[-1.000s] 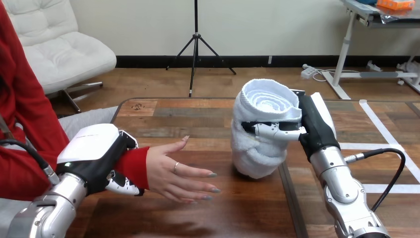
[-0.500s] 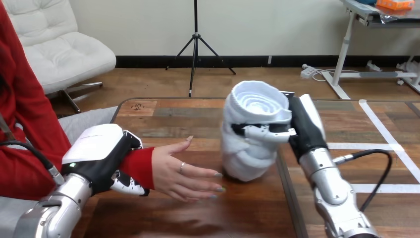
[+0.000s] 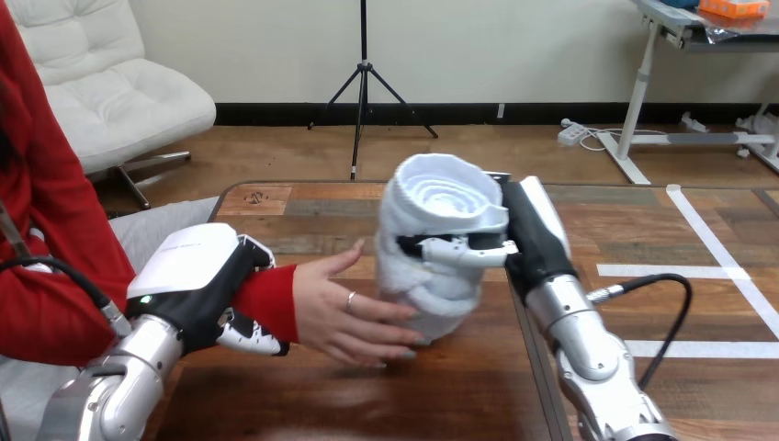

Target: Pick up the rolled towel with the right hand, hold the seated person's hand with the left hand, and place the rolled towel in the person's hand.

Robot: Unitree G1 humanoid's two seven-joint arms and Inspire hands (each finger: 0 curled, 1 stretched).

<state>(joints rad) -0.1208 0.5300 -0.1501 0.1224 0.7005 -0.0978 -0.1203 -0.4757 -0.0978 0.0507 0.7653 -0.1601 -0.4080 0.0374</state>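
the right hand (image 3: 533,241), black-palmed with white jointed fingers, is clamped round the middle of the white rolled terry towel (image 3: 430,280). the towel stands upright in that grip, spiral end up, its base low over the brown wooden tabletop (image 3: 367,404). at the towel's nine o'clock the person's hand (image 3: 344,308) reaches toward three o'clock with its thumb raised, its fingertips touching or just under the roll's base. further toward nine o'clock the left hand (image 3: 197,280) has its fingers curled round the red-sleeved wrist. pickup and wrist hold look done, so the step in hand is the delivery. the next move likely calls for settling the roll into the palm, then loosening the right hand's fingers. only the person's outstretched fingers and thumb crowd the path, and the bulky roll might tip.
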